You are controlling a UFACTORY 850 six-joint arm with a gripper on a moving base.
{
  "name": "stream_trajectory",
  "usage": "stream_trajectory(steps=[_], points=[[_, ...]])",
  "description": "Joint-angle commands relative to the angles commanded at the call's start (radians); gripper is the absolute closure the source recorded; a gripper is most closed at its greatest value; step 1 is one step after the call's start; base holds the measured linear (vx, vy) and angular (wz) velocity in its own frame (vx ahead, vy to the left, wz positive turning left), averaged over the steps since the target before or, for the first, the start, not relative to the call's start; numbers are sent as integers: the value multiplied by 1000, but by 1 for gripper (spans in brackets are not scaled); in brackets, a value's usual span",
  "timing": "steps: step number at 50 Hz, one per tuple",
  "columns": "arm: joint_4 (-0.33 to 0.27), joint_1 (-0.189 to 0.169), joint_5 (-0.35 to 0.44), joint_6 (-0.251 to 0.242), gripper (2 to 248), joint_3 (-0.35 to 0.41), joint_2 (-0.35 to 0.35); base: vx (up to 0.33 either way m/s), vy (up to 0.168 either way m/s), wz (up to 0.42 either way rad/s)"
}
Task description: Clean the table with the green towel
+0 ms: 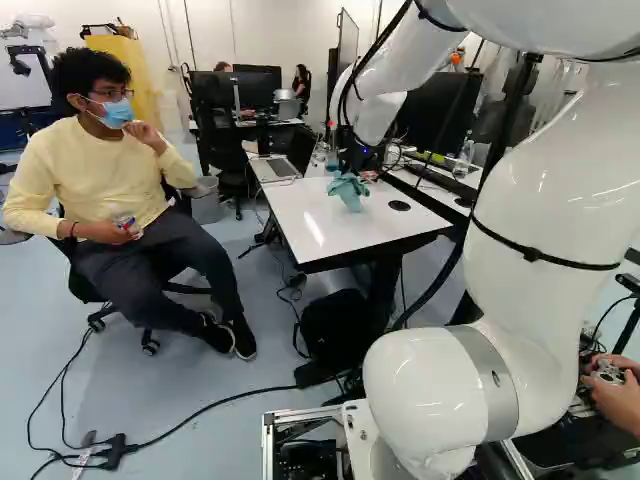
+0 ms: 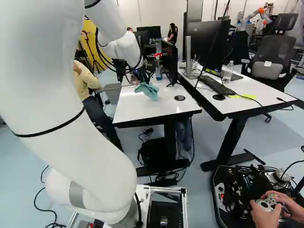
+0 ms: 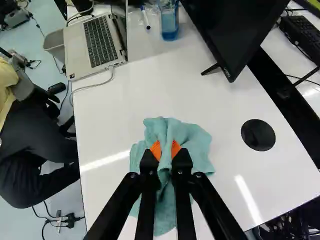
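Pinching the green towel (image 3: 195,137) above the middle of the tabletop (image 3: 200,100)

The folds bury my fingertips, and my own dark fingers cover part of the cloth towards the near edge. I cannot tell whether its underside touches the surface. The wrist view cuts off the near corners, the top of the bottle of blue liquid (image 3: 169,31) near the far edge, and part of the black monitor (image 3: 240,25) by the right edge. The laptop (image 3: 100,40) sits along the left edge, towards the far left corner, its screen hardly showing.

My gripper (image 1: 358,158) has a bunched ridge of towel between its orange pads (image 3: 156,150), narrowly parted and bearing on it from both sides. Cloth spreads out around them, between the left edge and the black round grommet (image 3: 258,135) near the right edge.
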Motion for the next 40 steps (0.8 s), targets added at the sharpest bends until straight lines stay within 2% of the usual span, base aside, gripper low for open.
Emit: stream_trajectory(steps=[16, 40], points=[[-4, -54, 16, 0, 209, 22, 21, 0, 0, 0], [-68, -136, 36, 0, 209, 34, 33, 0, 0, 0]])
